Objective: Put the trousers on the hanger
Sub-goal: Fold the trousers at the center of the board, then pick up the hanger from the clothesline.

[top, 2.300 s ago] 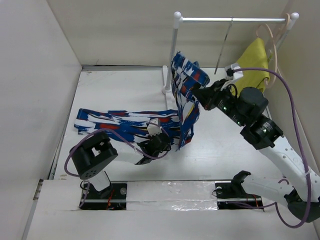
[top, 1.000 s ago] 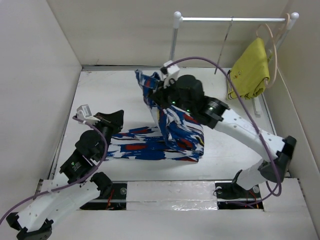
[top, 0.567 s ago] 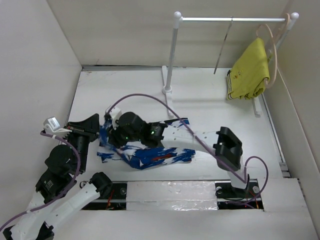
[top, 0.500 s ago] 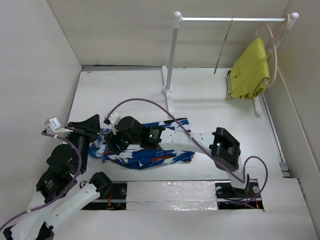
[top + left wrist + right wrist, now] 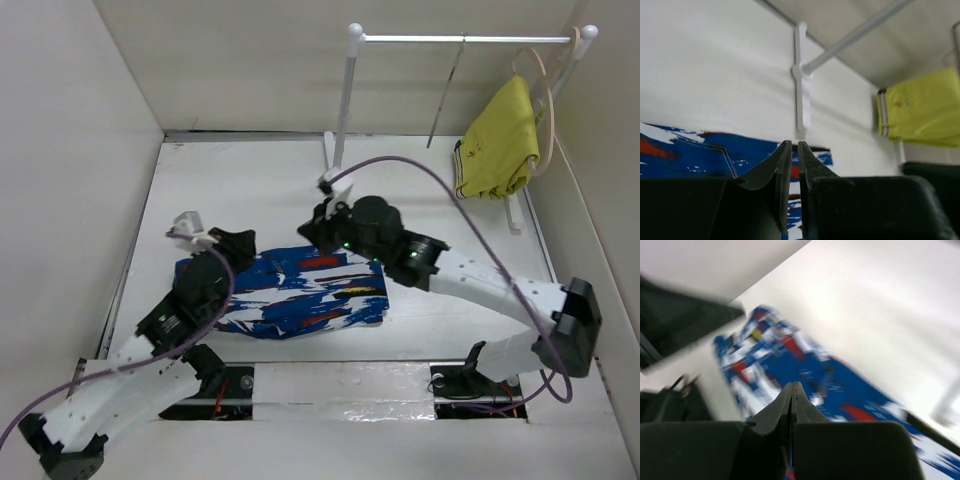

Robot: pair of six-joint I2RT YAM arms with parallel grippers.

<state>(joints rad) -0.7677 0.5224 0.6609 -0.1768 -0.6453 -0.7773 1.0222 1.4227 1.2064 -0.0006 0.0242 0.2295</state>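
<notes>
The blue-and-white printed trousers [image 5: 300,295] lie folded in a flat rectangle on the white table, near the front. The thin grey hanger [image 5: 447,95] hangs edge-on from the rail at the back, far from both grippers. My left gripper [image 5: 240,240] is shut and empty at the trousers' upper left corner; its wrist view shows the jaws [image 5: 794,147] together above the print [image 5: 690,150]. My right gripper [image 5: 310,228] is shut high above the trousers' far edge; its wrist view shows closed jaws [image 5: 791,386] over the blurred fabric [image 5: 790,355].
A white rack with a top rail [image 5: 500,39] and post [image 5: 343,100] stands at the back; its foot shows in the left wrist view [image 5: 801,85]. A yellow garment [image 5: 500,140] hangs on a pale beige hanger [image 5: 545,80] at the rail's right end. Walls close in on both sides.
The right gripper carried the raised trousers down to the left, folding them, then let go and drew back right. The trousers now lie flat. The left arm swung in to their left corner.
</notes>
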